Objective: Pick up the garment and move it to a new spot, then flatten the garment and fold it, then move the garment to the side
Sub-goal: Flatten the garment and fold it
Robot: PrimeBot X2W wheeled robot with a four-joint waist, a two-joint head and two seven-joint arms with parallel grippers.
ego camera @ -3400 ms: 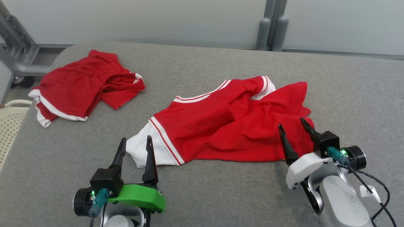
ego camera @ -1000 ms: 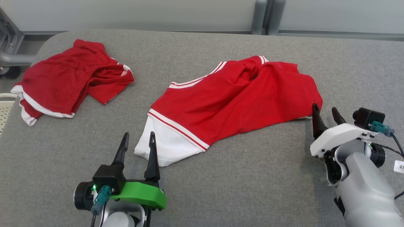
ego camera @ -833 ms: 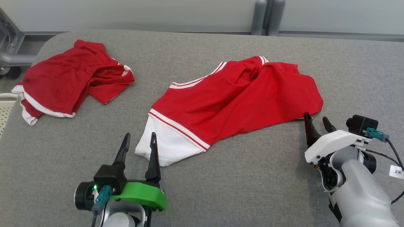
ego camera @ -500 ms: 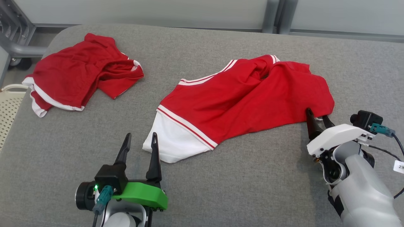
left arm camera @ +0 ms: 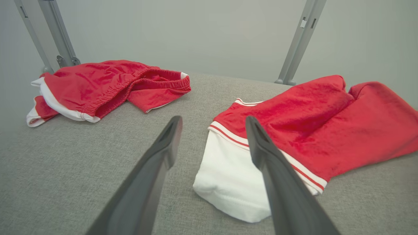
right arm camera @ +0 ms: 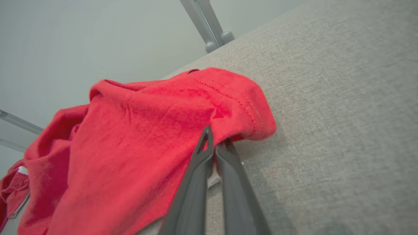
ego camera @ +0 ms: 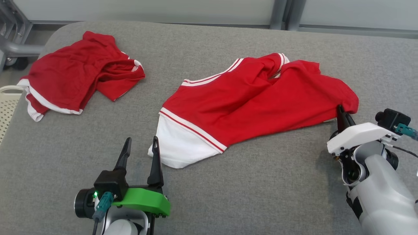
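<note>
A red garment (ego camera: 254, 101) with white stripes and a white end (ego camera: 178, 148) lies crumpled across the middle of the grey table (ego camera: 228, 195). My right gripper (ego camera: 342, 111) is shut on the red garment's right corner (right arm camera: 248, 120), its fingers pinched together in the fabric. My left gripper (ego camera: 139, 147) stands open near the front, just left of the white end (left arm camera: 228, 176), touching nothing. In the left wrist view the red garment (left arm camera: 310, 120) spreads to the right of my fingers.
A second red garment with white trim (ego camera: 75, 75) lies bunched at the table's back left, also seen as a red heap (left arm camera: 107, 85) from the left wrist. A perforated cream basket (ego camera: 6, 104) sits past the left edge. Grey metal posts (ego camera: 282, 13) stand behind.
My right gripper closed on the garment's right corner and drew it to the right, stretching the fabric. The camera shifted slightly. My left gripper stayed open in place.
</note>
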